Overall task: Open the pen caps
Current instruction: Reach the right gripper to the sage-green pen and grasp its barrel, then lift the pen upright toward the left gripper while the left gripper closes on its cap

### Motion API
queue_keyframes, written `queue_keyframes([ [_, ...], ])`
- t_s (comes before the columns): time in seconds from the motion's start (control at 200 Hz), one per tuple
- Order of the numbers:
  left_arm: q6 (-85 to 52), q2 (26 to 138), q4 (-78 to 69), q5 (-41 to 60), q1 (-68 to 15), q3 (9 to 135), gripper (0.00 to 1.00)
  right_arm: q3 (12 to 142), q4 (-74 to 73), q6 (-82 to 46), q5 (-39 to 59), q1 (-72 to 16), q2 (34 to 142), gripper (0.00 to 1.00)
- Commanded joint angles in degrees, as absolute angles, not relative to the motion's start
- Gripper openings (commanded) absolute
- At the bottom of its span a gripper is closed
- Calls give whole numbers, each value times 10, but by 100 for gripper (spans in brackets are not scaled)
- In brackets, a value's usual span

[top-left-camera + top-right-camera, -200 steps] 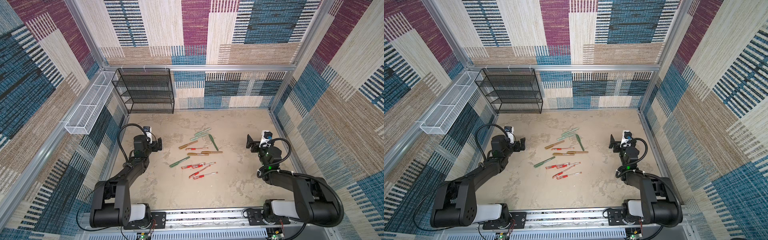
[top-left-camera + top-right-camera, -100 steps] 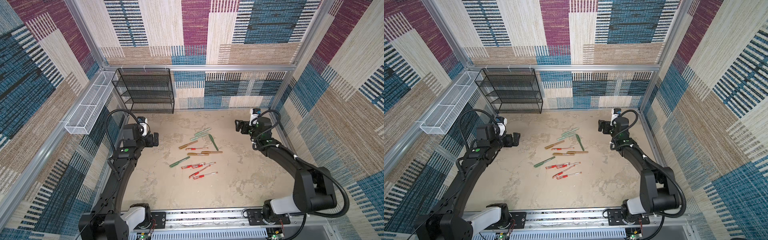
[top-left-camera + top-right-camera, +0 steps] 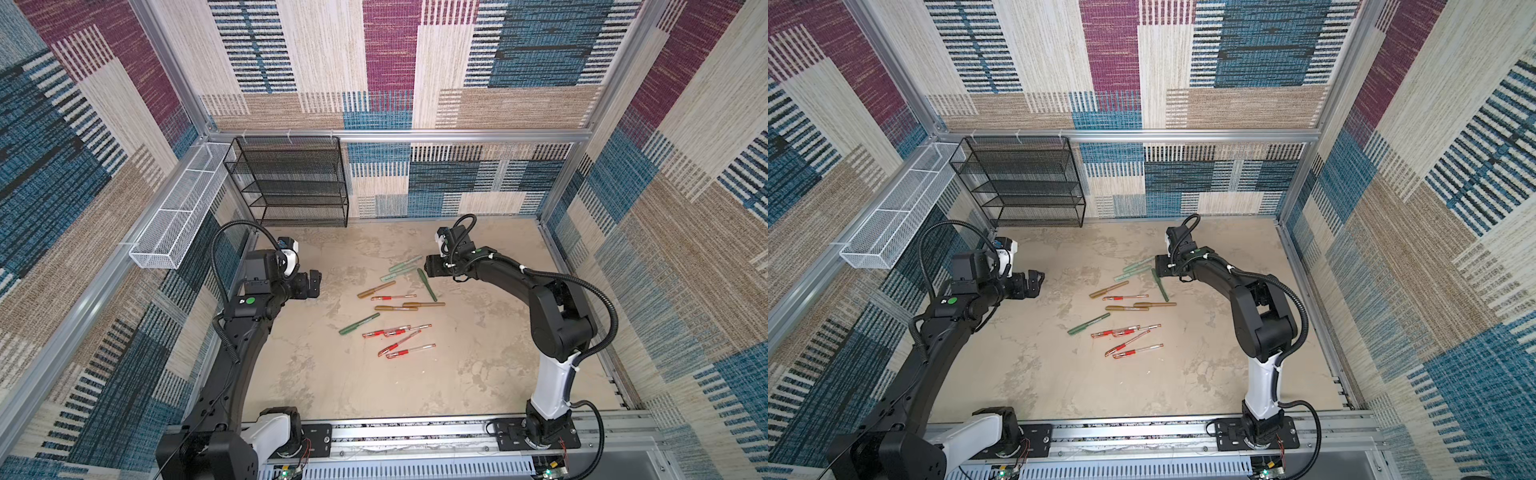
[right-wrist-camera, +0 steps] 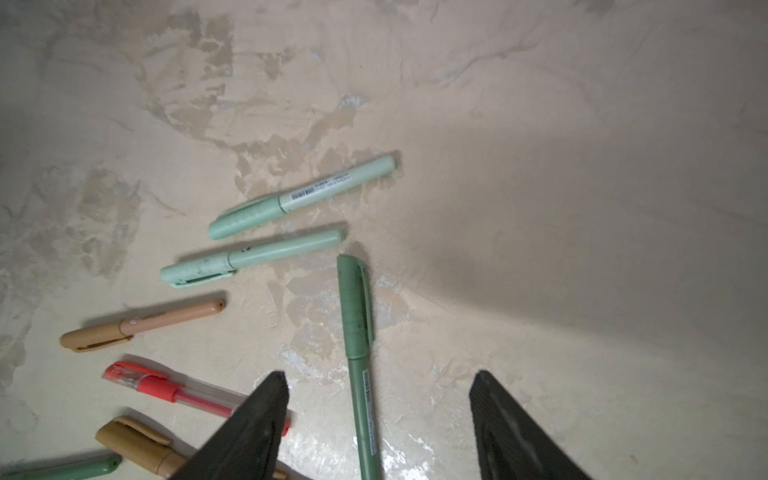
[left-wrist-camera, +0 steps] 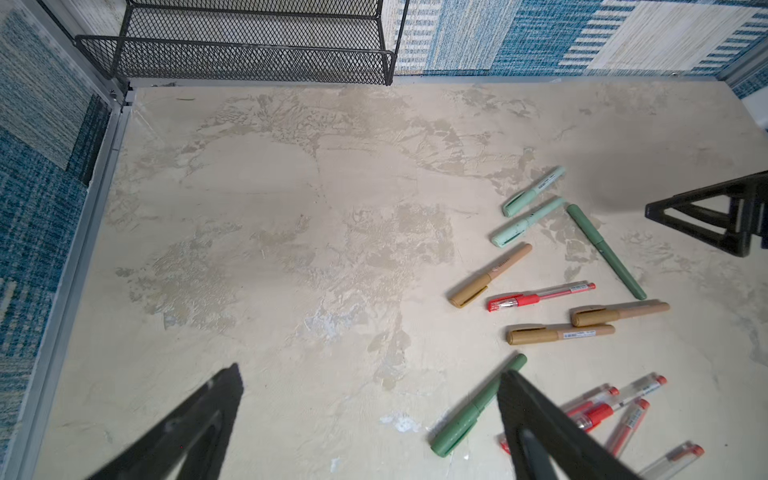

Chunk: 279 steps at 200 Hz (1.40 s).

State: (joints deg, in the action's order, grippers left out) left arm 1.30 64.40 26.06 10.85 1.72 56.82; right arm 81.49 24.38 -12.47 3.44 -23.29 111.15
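Observation:
Several capped pens lie scattered mid-table: mint green (image 3: 405, 264), gold (image 3: 376, 289), red (image 3: 397, 332) and dark green (image 3: 359, 324). All the pen caps sit on their pens. My right gripper (image 3: 430, 266) (image 3: 1158, 266) hovers open over the far end of a dark green pen (image 4: 357, 374). That pen's body runs between the fingers (image 4: 257, 424) without touching them, and its cap (image 4: 353, 307) lies just beyond the fingertips. My left gripper (image 3: 313, 284) (image 5: 370, 374) stands open and empty left of the pens. The other dark green pen (image 5: 473, 409) lies well below it, to the right.
A black mesh shelf (image 3: 291, 183) stands at the back left. A white wire basket (image 3: 178, 216) hangs on the left wall. Patterned walls close in the table on three sides, and the arms' rail (image 3: 415, 432) runs along the front.
The left gripper has risen and the right one has come down. The right gripper swung to the back and then left over the pens; the left shifted only a little sideways.

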Motion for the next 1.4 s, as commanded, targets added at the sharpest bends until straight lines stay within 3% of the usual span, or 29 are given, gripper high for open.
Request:
queue_keyframes([
  [0.0, 18, 641, 261, 108, 17, 566, 99, 827, 302, -113, 13, -246, 1122, 70],
  [0.19, 20, 644, 259, 100, 16, 569, 99, 848, 331, -102, 31, -255, 1148, 49],
  [0.476, 20, 645, 261, 115, 15, 575, 99, 870, 350, -98, 14, -264, 1183, 39],
  [0.736, 13, 647, 264, 102, 13, 580, 99, 893, 377, -97, 0, -266, 1216, 21],
  [0.912, 28, 650, 271, 144, 11, 584, 99, 881, 373, -98, -16, -266, 1213, 19],
  [1.192, 28, 653, 285, 164, 0, 600, 99, 893, 362, -98, -11, -267, 1181, 9],
  [1.392, -3, 663, 295, 304, -9, 619, 99, 883, 306, -131, 36, -288, 1104, 8],
])
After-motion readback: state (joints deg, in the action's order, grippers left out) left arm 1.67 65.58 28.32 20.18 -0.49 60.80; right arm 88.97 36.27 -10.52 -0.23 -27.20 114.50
